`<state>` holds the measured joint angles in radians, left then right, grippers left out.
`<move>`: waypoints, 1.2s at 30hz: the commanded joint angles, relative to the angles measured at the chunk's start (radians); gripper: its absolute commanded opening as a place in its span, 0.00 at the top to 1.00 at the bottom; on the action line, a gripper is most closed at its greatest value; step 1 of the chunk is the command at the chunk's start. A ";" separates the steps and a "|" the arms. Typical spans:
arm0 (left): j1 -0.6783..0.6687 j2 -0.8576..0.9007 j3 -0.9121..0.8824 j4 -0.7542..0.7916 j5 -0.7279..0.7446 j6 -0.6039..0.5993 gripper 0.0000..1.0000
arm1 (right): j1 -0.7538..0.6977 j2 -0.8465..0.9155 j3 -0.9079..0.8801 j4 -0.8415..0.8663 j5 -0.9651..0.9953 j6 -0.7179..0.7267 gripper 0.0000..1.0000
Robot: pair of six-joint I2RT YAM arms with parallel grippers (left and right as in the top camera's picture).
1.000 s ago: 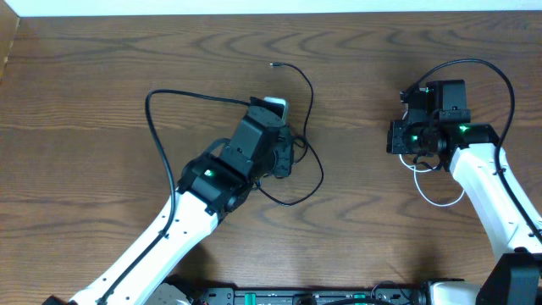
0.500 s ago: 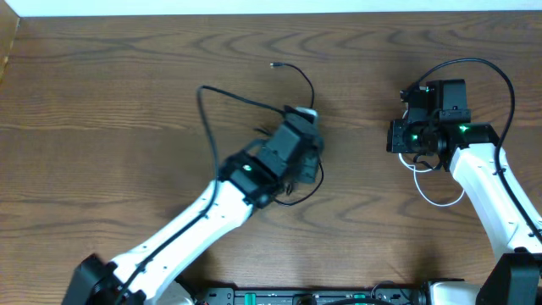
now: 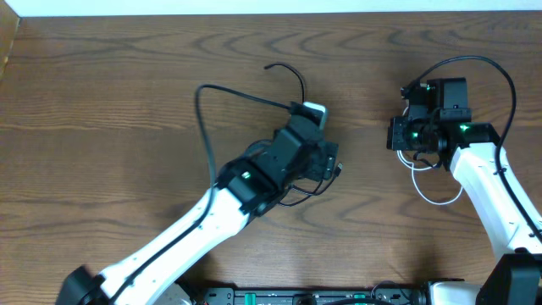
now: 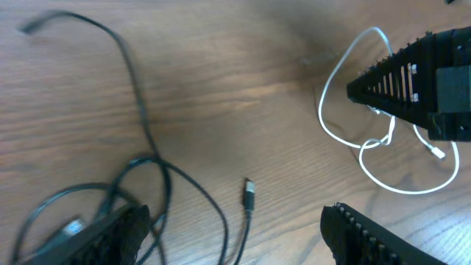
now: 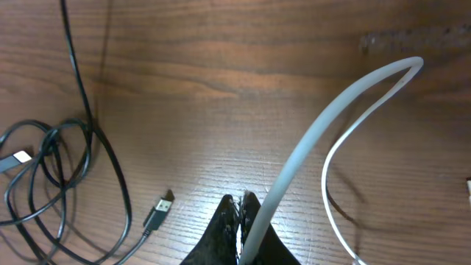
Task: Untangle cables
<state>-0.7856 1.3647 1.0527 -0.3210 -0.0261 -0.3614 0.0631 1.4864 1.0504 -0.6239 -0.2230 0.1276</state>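
A black cable (image 3: 203, 127) loops across the table's middle, and its USB plug (image 4: 249, 193) lies flat on the wood. My left gripper (image 3: 332, 165) hangs over the tangled part. Its jaws stand wide open in the left wrist view, with strands of black cable (image 4: 140, 103) lying loose between the fingers (image 4: 110, 232). A thin white cable (image 3: 440, 202) curls on the right. My right gripper (image 3: 412, 152) is shut on the white cable (image 5: 331, 132), which arcs up from the closed fingertips (image 5: 239, 202). The plug (image 5: 158, 211) lies to the left of them.
The right arm's own black wiring (image 3: 500, 72) arcs over its wrist. A pale wall strip (image 3: 254, 7) borders the table's far edge. Bare wood separates the black cable from the white one (image 4: 331, 140).
My left arm swung right, dragging the black cable's plug end with it, then its jaws opened and let the cable drop. The right arm and white cable stayed put.
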 commanded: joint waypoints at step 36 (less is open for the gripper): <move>0.005 -0.174 -0.003 -0.261 -0.304 0.046 0.21 | -0.085 -0.003 0.982 -0.618 0.388 0.044 0.99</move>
<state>-0.7856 1.1797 1.0527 -0.5816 -0.3168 -0.3141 0.0143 1.4857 1.9743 -1.2194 0.1230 0.1528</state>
